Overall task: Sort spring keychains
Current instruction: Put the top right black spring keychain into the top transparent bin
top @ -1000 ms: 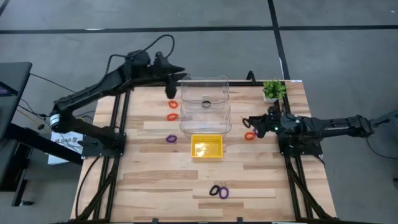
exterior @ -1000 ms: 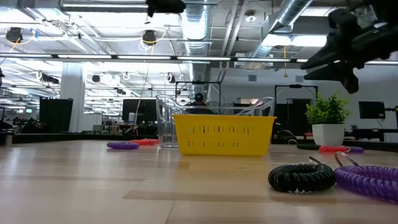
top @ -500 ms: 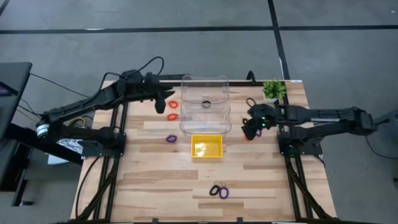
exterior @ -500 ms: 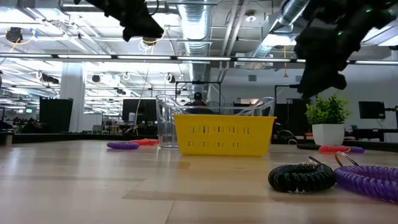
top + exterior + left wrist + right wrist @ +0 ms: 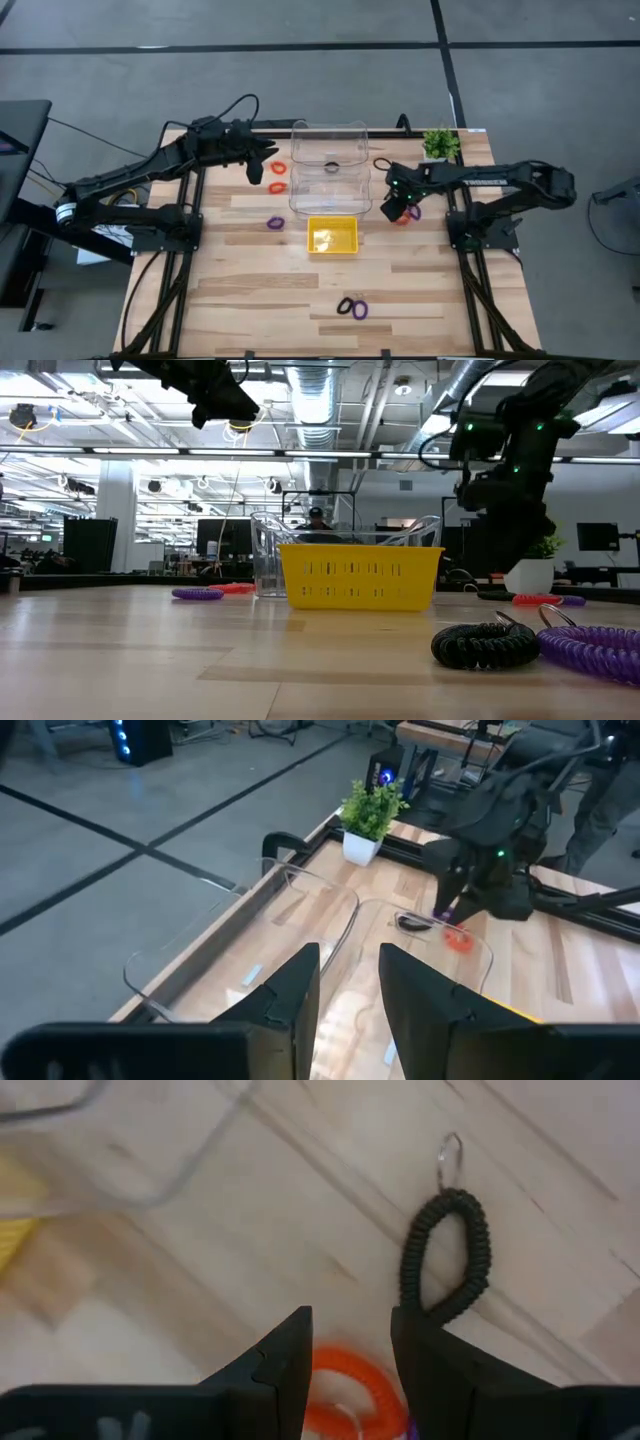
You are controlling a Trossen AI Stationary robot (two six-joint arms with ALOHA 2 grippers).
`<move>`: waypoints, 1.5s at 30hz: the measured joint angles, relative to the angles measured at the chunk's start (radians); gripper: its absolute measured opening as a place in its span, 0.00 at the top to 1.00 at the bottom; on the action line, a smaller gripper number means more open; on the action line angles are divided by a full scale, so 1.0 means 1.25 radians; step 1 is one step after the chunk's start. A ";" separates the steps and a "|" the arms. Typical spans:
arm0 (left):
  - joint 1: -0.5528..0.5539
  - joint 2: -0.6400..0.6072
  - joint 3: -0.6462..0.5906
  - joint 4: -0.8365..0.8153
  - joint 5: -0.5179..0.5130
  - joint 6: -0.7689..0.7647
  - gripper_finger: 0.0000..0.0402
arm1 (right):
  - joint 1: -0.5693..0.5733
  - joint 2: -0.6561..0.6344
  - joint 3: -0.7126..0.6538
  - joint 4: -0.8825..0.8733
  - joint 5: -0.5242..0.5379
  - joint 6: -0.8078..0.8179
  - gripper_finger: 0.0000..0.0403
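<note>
A: Item one, the spring keychains; where do they lie?
B: Two orange keychains (image 5: 277, 177) on the wooden surface (image 5: 240, 290) just left of the clear containers (image 5: 330, 170); one purple keychain (image 5: 275, 223) nearer the front, left of the yellow tray (image 5: 332, 236); a black keychain (image 5: 345, 305) and a second purple keychain (image 5: 360, 311) touching each other near the front edge; an orange keychain by the right arm (image 5: 350, 1385), with a black keychain beside it (image 5: 447, 1260) and a bit of purple at its edge.

A: Item two, the left hand?
B: Left hand (image 5: 256, 167) raised above the surface, beside the two orange keychains on their left; fingers (image 5: 290, 995) parted with a narrow gap; nothing between them, so released.

A: Item three, the right hand?
B: Right hand (image 5: 393, 208) right of the clear containers, directly over the orange keychain there; fingers (image 5: 285, 1355) spread apart with the orange coil seen between them below; holding nothing.

A: Other stock?
B: Small potted plant (image 5: 438, 145) at the far right corner; the yellow tray stands just in front of the clear containers; the tray's contents cannot be made out.
</note>
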 joint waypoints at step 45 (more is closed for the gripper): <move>0.000 0.001 0.000 0.014 0.000 0.000 0.74 | -0.025 0.109 -0.030 0.095 0.098 -0.032 0.68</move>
